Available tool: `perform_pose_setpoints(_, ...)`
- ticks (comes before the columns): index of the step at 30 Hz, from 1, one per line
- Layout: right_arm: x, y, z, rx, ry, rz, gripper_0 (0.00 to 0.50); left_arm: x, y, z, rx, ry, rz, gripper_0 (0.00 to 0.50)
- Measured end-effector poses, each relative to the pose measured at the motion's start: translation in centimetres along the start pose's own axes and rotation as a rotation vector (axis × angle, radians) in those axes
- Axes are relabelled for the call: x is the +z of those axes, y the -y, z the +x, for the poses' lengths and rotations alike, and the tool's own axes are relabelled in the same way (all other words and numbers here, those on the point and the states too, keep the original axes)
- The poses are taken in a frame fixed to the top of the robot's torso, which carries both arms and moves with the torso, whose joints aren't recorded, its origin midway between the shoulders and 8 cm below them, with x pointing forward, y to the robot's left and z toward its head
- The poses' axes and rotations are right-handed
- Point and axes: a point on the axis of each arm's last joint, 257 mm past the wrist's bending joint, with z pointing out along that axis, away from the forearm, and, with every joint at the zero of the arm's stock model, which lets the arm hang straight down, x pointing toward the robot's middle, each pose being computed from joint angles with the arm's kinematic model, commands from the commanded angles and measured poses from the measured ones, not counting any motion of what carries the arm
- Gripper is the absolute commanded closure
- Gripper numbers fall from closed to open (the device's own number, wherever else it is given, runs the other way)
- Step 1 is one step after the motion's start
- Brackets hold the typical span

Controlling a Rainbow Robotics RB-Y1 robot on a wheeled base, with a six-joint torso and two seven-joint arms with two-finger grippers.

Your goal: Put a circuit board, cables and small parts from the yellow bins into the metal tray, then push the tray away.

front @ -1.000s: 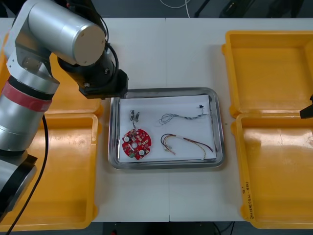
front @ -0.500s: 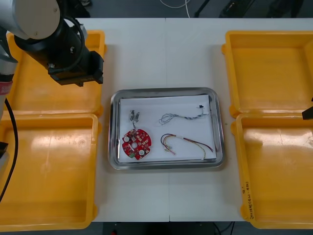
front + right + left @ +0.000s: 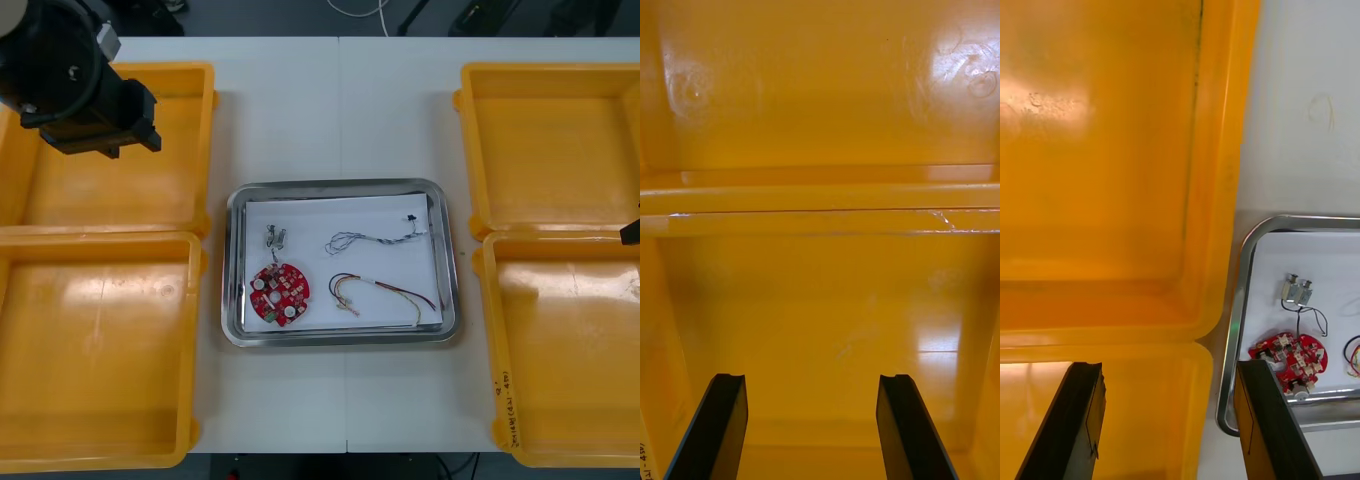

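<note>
The left arm [image 3: 75,95] hangs over the far left yellow bin [image 3: 110,195], at about 10 o'clock from the metal tray [image 3: 340,186]. The left gripper [image 3: 1169,367] is released, its fingers wide apart and empty, above the inside of that bin. The right gripper [image 3: 812,379], at 3 o'clock from the tray, is likewise spread and empty over the right yellow bins [image 3: 820,199].

Inside the white-lined tray:
- the round red circuit board [image 3: 280,294] lies at 7 o'clock
- the small metal parts [image 3: 277,237] lie at 10
- the twisted blue and white cable [image 3: 375,240] lies at 1
- the red and yellow cable [image 3: 385,290] lies at 4
</note>
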Motion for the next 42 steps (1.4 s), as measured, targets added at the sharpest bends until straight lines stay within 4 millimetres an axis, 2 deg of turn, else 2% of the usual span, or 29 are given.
perform_pose_setpoints(5, 0.0, 0.1, 0.0, 0.001, 0.002, 0.004, 0.000, -1.4, -1.9, -0.5, -0.027, 0.032, 0.001, 0.000)
perform_pose_setpoints(11, 0.0, 0.3, -0.1, 0.002, 0.004, 0.011, 0.000, -1.9, -4.1, 0.1, 0.026, 0.056, -0.010, 0.000)
perform_pose_setpoints(15, 0.0, 0.3, -0.1, 0.003, 0.005, 0.013, 0.000, -2.0, -5.2, 1.0, 0.104, 0.068, -0.013, 0.000)
perform_pose_setpoints(22, -0.3, -0.3, -0.6, -0.011, 0.012, 0.005, 0.000, -1.4, -6.6, 3.5, 0.104, 0.065, -0.021, 0.000)
perform_pose_setpoints(25, -0.4, -1.6, -1.3, -0.050, 0.012, -0.003, 0.000, -1.0, -7.2, 4.8, 0.107, 0.058, -0.028, 0.000)
perform_pose_setpoints(31, -0.3, -5.6, -2.6, -0.168, 0.005, -0.022, 0.000, -0.9, -8.0, 6.7, 0.106, 0.059, -0.034, 0.000)
perform_pose_setpoints(38, -0.2, -10.5, -3.3, -0.332, -0.006, -0.027, 0.000, -1.1, -9.1, 8.7, 0.095, 0.066, -0.043, 0.000)
perform_pose_setpoints(42, -0.1, -13.9, -3.7, -0.409, -0.002, -0.055, 0.000, -1.1, -10.4, 9.7, 0.082, 0.063, -0.055, 0.000)
